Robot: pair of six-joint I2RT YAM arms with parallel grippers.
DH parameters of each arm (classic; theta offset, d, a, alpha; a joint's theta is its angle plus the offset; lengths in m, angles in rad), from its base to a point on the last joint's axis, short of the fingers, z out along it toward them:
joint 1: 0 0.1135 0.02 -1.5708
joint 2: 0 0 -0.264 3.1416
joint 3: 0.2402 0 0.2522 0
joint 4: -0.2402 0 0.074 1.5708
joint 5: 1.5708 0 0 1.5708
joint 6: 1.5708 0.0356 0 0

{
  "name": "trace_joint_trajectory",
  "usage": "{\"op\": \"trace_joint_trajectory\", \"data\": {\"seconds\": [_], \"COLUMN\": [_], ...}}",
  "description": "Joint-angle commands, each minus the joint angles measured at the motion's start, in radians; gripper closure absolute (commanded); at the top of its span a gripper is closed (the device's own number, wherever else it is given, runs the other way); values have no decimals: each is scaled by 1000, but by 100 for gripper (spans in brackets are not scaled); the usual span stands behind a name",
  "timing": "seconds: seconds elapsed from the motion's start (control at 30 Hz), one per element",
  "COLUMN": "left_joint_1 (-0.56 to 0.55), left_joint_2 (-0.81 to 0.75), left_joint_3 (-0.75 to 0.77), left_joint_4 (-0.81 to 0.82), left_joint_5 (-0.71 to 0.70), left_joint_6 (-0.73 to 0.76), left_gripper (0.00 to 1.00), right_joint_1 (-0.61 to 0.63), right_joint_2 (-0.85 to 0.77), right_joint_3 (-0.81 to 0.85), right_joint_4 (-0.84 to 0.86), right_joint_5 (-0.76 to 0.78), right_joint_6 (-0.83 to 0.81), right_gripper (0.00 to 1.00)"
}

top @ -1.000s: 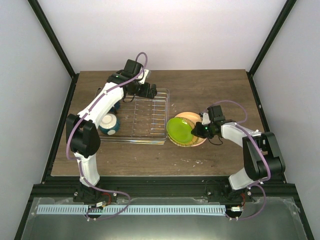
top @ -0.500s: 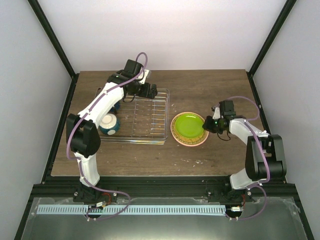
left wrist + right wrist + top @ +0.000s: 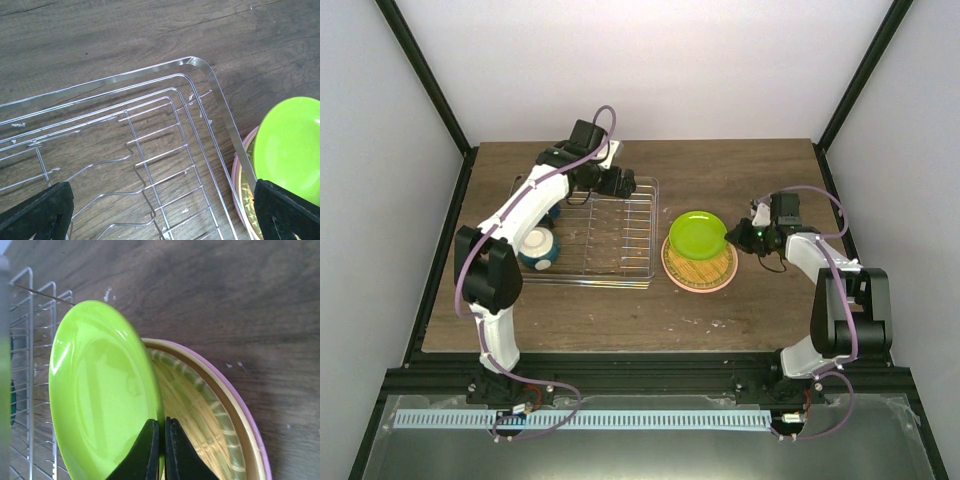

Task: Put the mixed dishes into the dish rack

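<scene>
Green plate [image 3: 697,233], tilted over stacked plates [image 3: 704,276] at 3 o'clock of the rack [image 3: 582,283], is clamped by the right hand [image 3: 735,238]; the left hand [image 3: 618,183] is held apart. Carriage toward 9 o'clock into the rack is judged next.

A dark brown wooden table [image 3: 740,170] with visible grain fills the middle of the scene, and a few small white specks [image 3: 720,322] lie near its front edge. Plain pale walls [image 3: 650,70] stand behind and at both sides, with black frame bars [image 3: 423,75] running up the back corners. Below the table's near edge, a grey metal ledge [image 3: 650,455] carries a long white slotted strip [image 3: 620,420].
</scene>
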Motion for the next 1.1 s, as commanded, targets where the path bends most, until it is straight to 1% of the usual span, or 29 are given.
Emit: {"op": "trace_joint_trajectory", "data": {"seconds": [0.0, 0.17, 0.4, 0.43, 0.57, 0.7, 0.83, 1.07], "left_joint_1": [-2, -2, -1, -2, 2, 32, 72, 97], "left_joint_2": [23, 30, 35, 32, 18, -4, -27, -58], "left_joint_3": [26, 27, 27, 53, 56, 70, 73, 44], "left_joint_4": [12, 15, 18, 18, 24, 28, 39, 48], "left_joint_5": [20, 13, 9, 8, -7, 11, 27, -24], "left_joint_6": [-3, -5, -7, -10, -25, -61, -84, -70], "left_gripper": [0, 0, 0, 0, 0, 0, 0, 0], "right_joint_1": [-11, -11, -12, -11, -11, -6, 25, 109], "right_joint_2": [11, 28, 88, 95, 122, 155, 182, 224], "right_joint_3": [80, 154, 316, 334, 389, 427, 465, 493], "right_joint_4": [43, 39, 48, 56, 116, 165, 200, 321], "right_joint_5": [-69, -78, -88, -95, -129, -148, -143, -128], "right_joint_6": [8, 6, -72, -78, -88, -103, -157, -217], "right_gripper": [99, 99, 99, 99, 99, 99, 99, 99]}}
